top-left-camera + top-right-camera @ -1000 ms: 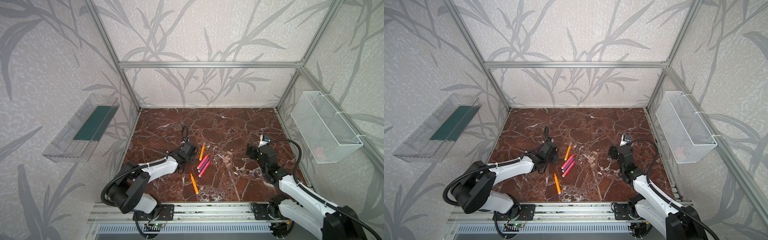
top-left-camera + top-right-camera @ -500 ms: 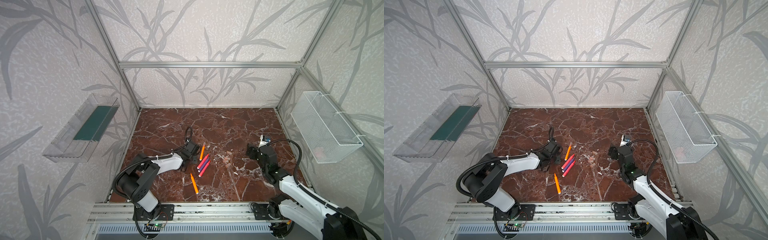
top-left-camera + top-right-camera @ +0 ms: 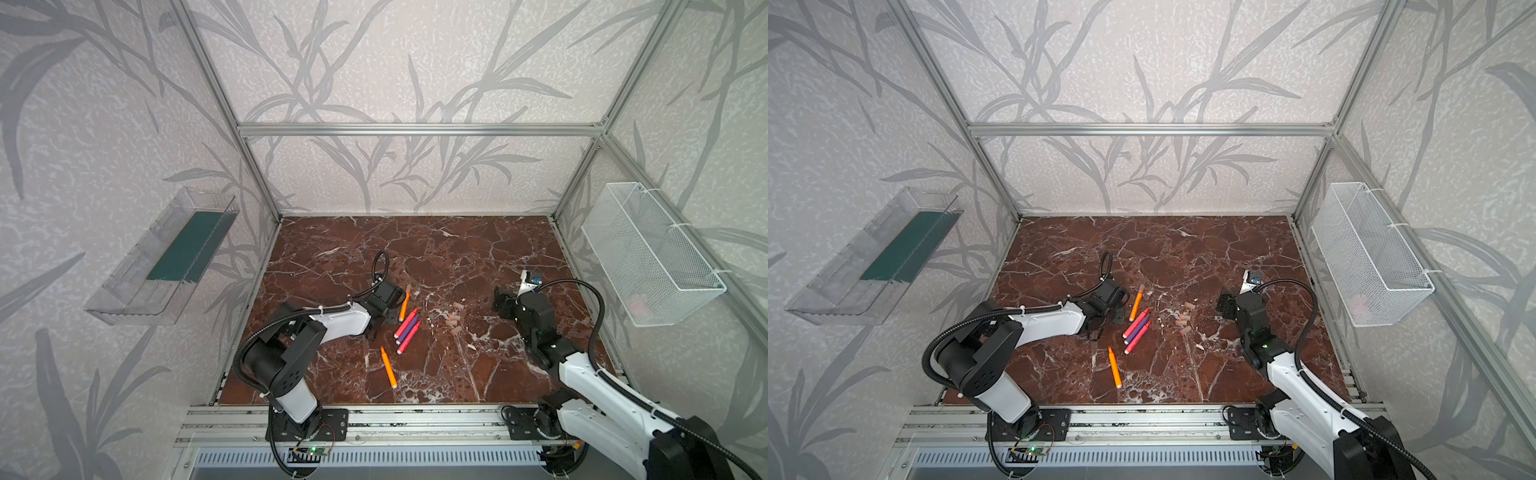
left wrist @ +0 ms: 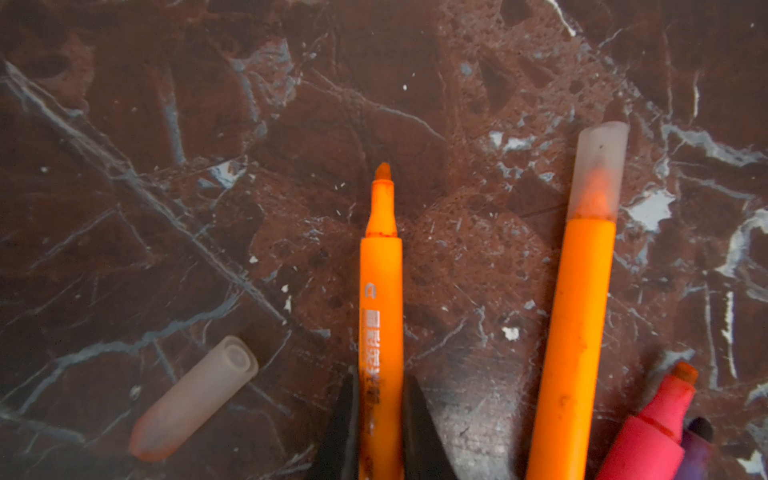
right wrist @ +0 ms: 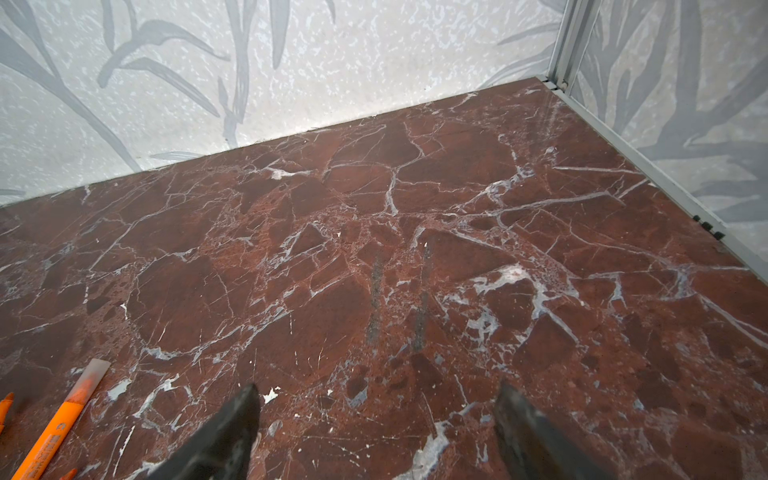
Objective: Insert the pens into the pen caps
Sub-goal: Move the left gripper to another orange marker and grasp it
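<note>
Now the left gripper (image 4: 380, 432) is squeezed tight on a bare orange pen (image 4: 381, 299), low over the marble table (image 3: 415, 249). A loose cap (image 4: 195, 399) lies flat just beside that pen, not touching it. On the pen's other side lies a capped orange pen (image 4: 577, 332), close by. Past that is a pink pen (image 4: 652, 436) with a purple pen (image 4: 700, 440) pressed against it. Both are cut off at the picture's edge.

In both top views the left gripper (image 3: 386, 316) sits at about 9 o'clock from the capped orange pen, just beside it. The pen it holds is hidden under the gripper there. The bunch of pens (image 3: 406, 328) is near, at about 4 o'clock from the gripper. A lone orange pen (image 3: 388, 368) lies at 6 o'clock from the bunch. Four pen caps (image 3: 453, 319) lie at 3 o'clock from the bunch, between the two arms, with bare table around them.

The right gripper (image 5: 378, 390) is wide open and holds nothing. In a top view the right gripper (image 3: 503, 301) hangs over bare table at 3 o'clock from the caps, apart from them. The far half of the table, toward 12 o'clock, is wide and free.

A clear tray (image 3: 166, 257) hangs on the 9 o'clock wall. A white wire basket (image 3: 648, 257) hangs on the 3 o'clock wall. Something pale lies in the basket, too blurry to name.
</note>
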You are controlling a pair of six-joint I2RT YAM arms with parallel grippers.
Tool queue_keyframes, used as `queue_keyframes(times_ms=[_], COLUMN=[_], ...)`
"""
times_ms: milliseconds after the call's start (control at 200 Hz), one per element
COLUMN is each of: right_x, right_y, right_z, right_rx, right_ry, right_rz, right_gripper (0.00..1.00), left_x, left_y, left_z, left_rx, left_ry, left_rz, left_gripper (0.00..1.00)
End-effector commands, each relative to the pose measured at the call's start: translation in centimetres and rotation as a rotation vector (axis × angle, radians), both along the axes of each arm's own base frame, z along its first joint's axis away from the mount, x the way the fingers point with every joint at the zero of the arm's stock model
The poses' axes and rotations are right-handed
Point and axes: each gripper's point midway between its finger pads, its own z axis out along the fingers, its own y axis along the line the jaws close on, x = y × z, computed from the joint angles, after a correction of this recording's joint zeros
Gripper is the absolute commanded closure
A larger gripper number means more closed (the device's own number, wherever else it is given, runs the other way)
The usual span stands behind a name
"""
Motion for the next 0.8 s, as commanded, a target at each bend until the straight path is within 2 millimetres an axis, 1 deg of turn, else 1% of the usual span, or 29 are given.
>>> queue_keyframes(times_ms=[0,120,175,220,265,330,385,425,495,545,580,605,620,625,640,655,675,730,795], right_x=[-0.1,-0.4,-0.8,-1.3,-1.7,-2.3,-2.7,-3.0,-3.5,-4.0,-4.4,-4.7,-5.0,-5.0,-5.3,-5.6,-5.9,-6.8,-7.8], right_y=[-0.2,0.0,0.3,1.5,2.8,4.4,5.6,6.4,8.2,9.9,11.2,12.2,12.9,13.0,13.7,14.3,15.1,17.0,19.1], right_z=[0.4,0.7,1.1,1.9,3.2,5.4,7.0,7.8,8.6,9.0,9.3,9.4,9.5,9.6,9.7,9.8,9.9,10.2,10.5], right_rx=[0.004,0.024,0.077,0.136,0.200,0.291,0.350,0.385,0.434,0.457,0.461,0.457,0.453,0.450,0.445,0.437,0.425,0.395,0.377], right_ry=[-0.025,-0.029,-0.012,-0.002,-0.020,-0.065,-0.102,-0.113,-0.114,-0.110,-0.109,-0.107,-0.105,-0.105,-0.105,-0.104,-0.103,-0.100,-0.112], right_rz=[-0.003,0.005,0.009,0.067,0.135,0.211,0.271,0.304,0.370,0.431,0.477,0.511,0.533,0.538,0.560,0.580,0.605,0.660,0.719], right_gripper=[0.14,0.14,0.14,0.14,0.14,0.14,0.14,0.14,0.14,0.14,0.14,0.14,0.14,0.14,0.14,0.14,0.14,0.14,0.14], left_x=[-1.0,-0.8,-0.5,-0.2,0.2,0.8,1.2,1.3,0.9,0.2,-0.7,-1.3,-1.8,-1.9,-2.4,-2.6,-3.2,-3.8,-3.6], left_y=[0.8,1.1,1.3,1.5,1.5,1.0,0.1,-0.4,-1.4,-2.1,-2.5,-3.0,-3.2,-3.3,-3.3,-3.5,-3.6,-3.3,-2.7], left_z=[-0.3,1.2,2.4,3.8,5.4,8.1,10.4,11.9,13.5,13.8,13.6,13.9,13.6,13.8,13.6,14.0,14.1,13.9,13.4], left_rx=[0.022,0.025,0.036,0.047,0.052,0.025,-0.031,-0.082,-0.188,-0.279,-0.346,-0.406,-0.434,-0.448,-0.474,-0.504,-0.533,-0.503,-0.440], left_ry=[0.033,0.006,-0.015,-0.035,-0.060,-0.105,-0.155,-0.200,-0.278,-0.340,-0.383,-0.432,-0.450,-0.467,-0.489,-0.527,-0.549,-0.545,-0.497], left_rz=[0.019,0.033,0.039,0.041,0.041,0.022,0.000,-0.019,-0.065,-0.109,-0.149,-0.190,-0.212,-0.220,-0.238,-0.254,-0.281,-0.304,-0.282], left_gripper=[0.95,1.00,1.00,1.00,1.00,1.00,1.00,1.00,1.00,1.00,1.00,1.00,1.00,1.00,1.00,1.00,1.00,1.00,1.00])
